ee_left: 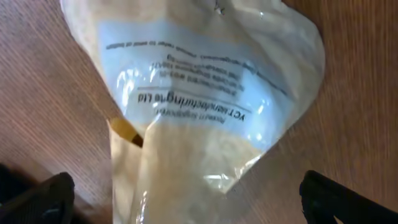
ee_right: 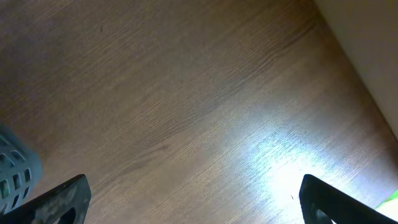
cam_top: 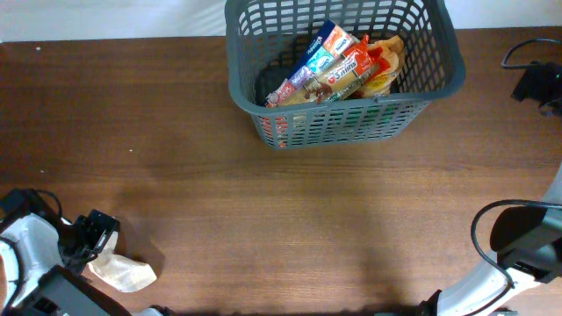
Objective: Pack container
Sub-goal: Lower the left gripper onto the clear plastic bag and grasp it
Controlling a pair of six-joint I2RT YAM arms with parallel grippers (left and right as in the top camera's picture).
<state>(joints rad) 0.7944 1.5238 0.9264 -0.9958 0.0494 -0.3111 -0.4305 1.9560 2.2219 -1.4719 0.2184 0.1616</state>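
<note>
The container (cam_top: pixel 439 83), a dark grey slotted basket, stands at the table's far middle with several snack packs (cam_top: pixel 338 63) inside. A pale cream plastic bag (ee_left: pixel 205 106) with a white printed label lies on the wood at the near left (cam_top: pixel 123 272). My left gripper (ee_left: pixel 185 186) hovers right over it, open wide. Its dark fingers (ee_left: pixel 43 196) stand on either side of the bag's lower end without touching it. My right gripper (ee_right: pixel 194 186) is open over bare wood at the far right, holding nothing. A corner of the container (ee_right: pixel 12 168) shows at the left edge of the right wrist view.
The left arm's body (cam_top: pixel 35 263) fills the near left corner, and the right arm with its cable loop (cam_top: pixel 518 237) the near right. My right gripper and its cable hover at the far right edge. A pale wall (ee_right: pixel 367 43) borders the table.
</note>
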